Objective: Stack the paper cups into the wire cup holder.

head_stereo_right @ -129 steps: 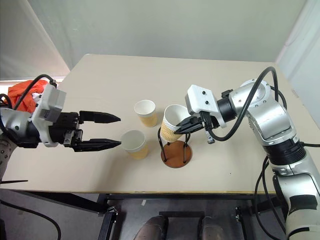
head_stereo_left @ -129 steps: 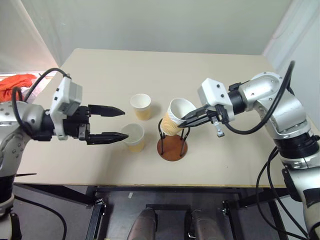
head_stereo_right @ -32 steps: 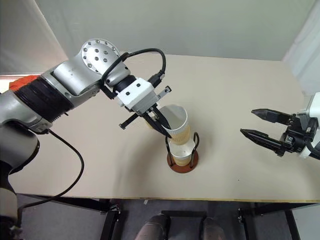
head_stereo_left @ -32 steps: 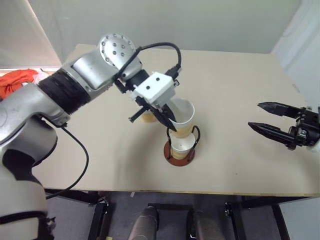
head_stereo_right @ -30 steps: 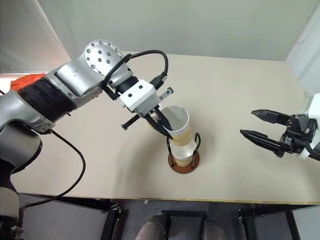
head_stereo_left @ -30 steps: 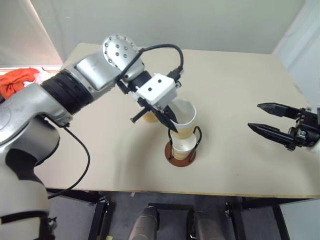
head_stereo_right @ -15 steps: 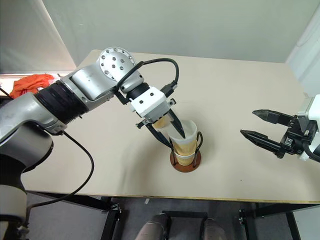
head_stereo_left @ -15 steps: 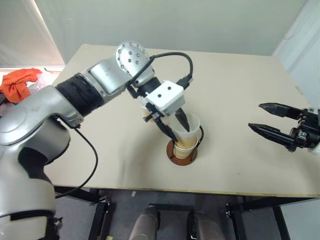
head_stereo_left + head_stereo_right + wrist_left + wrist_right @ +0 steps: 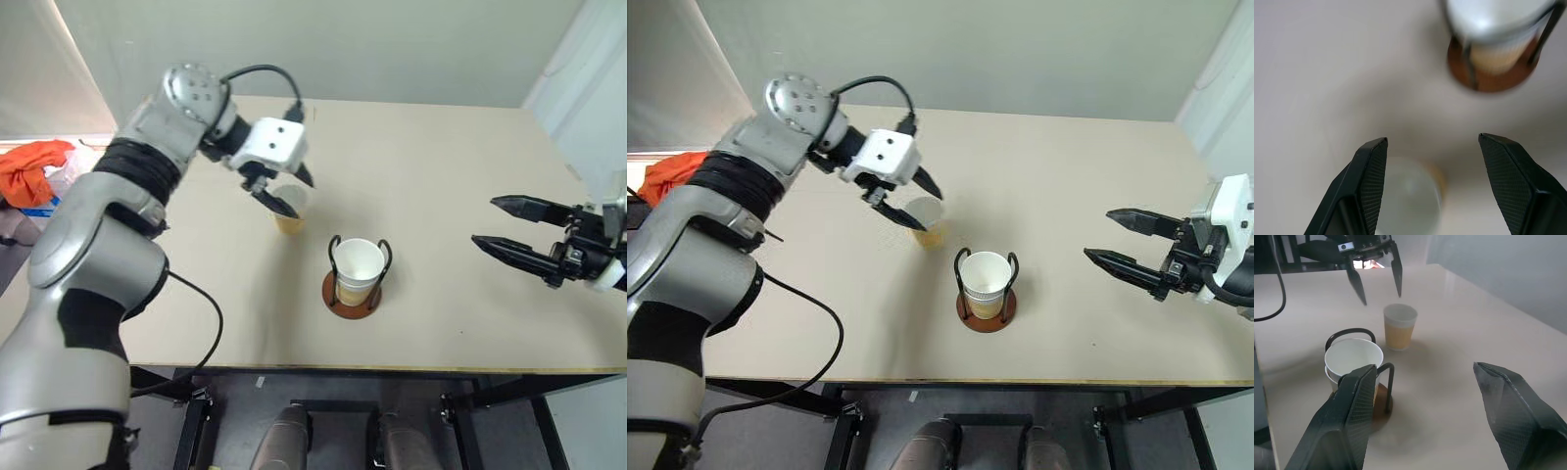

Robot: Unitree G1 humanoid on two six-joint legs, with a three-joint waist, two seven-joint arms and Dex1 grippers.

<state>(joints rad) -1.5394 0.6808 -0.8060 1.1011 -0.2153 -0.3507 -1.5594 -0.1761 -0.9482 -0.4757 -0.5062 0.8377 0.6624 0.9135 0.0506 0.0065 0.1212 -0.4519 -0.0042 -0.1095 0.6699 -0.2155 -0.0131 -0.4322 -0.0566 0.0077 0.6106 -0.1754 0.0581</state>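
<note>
Two paper cups (image 9: 359,266) sit nested upright in the wire cup holder (image 9: 351,303) near the table's front middle. A third paper cup (image 9: 291,208) stands alone just behind and to the left of it. My left gripper (image 9: 291,190) hangs open just above this loose cup, one finger on each side of its rim and clear of it; the right wrist view shows the left gripper (image 9: 1376,278) over the loose cup (image 9: 1399,326). Out to the right my right gripper (image 9: 502,225) is open, holds nothing, and points left, past the back of the holder.
An orange cloth (image 9: 29,168) lies off the table's left side. The beige table (image 9: 441,147) has bare surface behind and to the right of the holder. Its front edge runs close below the holder.
My left gripper let the second cup drop into the holder, opened, and swung back and left to above the loose cup. The right gripper has opened and moved off to the right.
</note>
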